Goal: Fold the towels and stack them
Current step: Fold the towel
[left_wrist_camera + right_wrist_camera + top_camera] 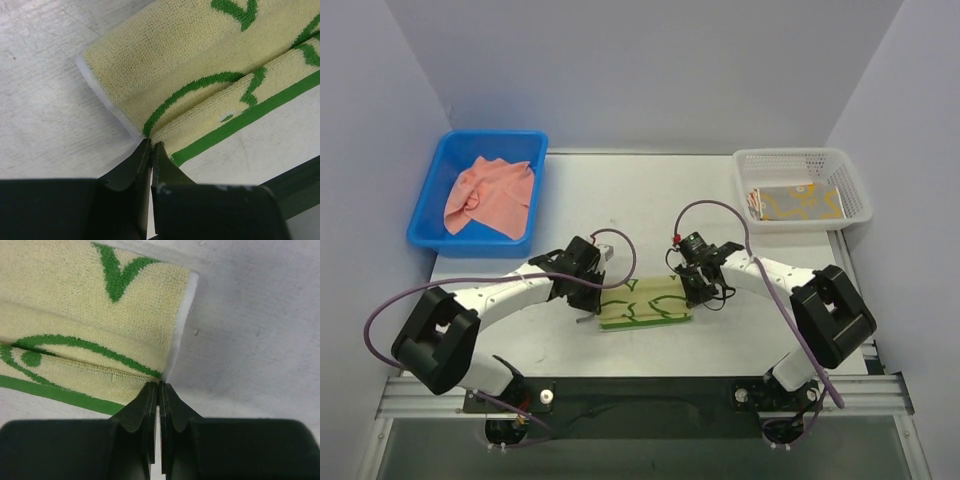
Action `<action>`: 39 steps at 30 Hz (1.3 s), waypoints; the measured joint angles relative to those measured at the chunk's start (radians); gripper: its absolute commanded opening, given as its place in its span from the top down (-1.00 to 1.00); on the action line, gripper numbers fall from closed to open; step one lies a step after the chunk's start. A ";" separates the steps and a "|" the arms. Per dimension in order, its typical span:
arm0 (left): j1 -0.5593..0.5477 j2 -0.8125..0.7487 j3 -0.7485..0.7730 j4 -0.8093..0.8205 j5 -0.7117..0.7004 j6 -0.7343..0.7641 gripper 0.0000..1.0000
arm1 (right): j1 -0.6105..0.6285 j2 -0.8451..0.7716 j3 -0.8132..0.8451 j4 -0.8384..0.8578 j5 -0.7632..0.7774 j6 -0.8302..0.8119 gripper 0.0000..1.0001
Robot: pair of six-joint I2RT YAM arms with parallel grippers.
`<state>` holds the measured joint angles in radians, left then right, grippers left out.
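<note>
Overhead and wrist views of a folding step. The pale-yellow towel [645,305] with dark-green outlines lies on the bench [650,190] between the two arms, near their bases, with its near strip doubled over the rest along a lengthwise crease. The left tool [594,306] stands at the towel's left end and the right tool [698,296] at its right end. In the wrist views, the left tool [151,147] and right tool [159,387] each show jaws narrowed to a thin slit, with the tips meeting the towel's [190,65] edge at the crease. Whether cloth is pinched cannot be told. A salmon-pink towel [490,195] lies crumpled in the blue bin [490,137] far left. A folded yellow towel [800,203] lies in the white basket [790,153] far right.
</note>
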<state>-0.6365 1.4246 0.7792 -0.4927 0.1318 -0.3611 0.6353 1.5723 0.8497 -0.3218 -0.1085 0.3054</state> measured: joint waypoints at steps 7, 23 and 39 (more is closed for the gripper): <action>-0.003 0.057 0.000 0.021 0.004 -0.054 1.00 | -0.070 0.035 0.035 -0.005 -0.039 0.040 1.00; 0.011 0.173 0.181 -0.003 -0.072 -0.035 1.00 | -0.156 0.105 0.152 -0.020 -0.004 0.033 1.00; -0.042 0.084 0.130 -0.005 -0.074 -0.080 1.00 | -0.156 0.005 0.134 -0.050 0.021 0.028 1.00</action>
<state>-0.6781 1.5082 0.9089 -0.4976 0.0578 -0.4408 0.4793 1.5768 0.9836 -0.3717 -0.0879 0.3336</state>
